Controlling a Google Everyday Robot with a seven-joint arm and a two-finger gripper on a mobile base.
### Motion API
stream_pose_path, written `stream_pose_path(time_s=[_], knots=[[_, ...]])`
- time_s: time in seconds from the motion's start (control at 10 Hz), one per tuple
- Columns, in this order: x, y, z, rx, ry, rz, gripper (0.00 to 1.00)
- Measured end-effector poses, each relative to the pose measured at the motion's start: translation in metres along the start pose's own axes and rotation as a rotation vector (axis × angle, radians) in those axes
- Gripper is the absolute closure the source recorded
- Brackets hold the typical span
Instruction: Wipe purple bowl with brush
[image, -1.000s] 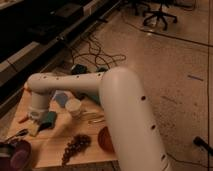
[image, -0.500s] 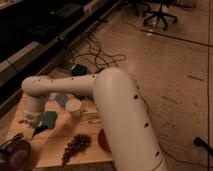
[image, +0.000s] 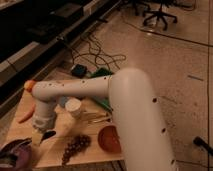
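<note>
Just below-left of the gripper (image: 44, 134), clenched on the brush (image: 47, 135), sits the purple bowl (image: 15, 154) at table (image: 95, 150) corner; arm's swung right over last sec, bringing brush nr bowl rim, so wiping looks abt to start.

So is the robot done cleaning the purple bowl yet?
Not yet, it seems. The pincer already has the brush at its tip, which is the picking-up part. It hangs above the table, its far end reaching left over the purple bowl. The wiping looks left to do.
</note>
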Motion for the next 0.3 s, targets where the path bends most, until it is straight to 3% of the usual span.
stream_pose_path(time_s=[0.3], knots=[[0.015,0.000,-0.012,0.019,-0.018,0.029,1.00]])
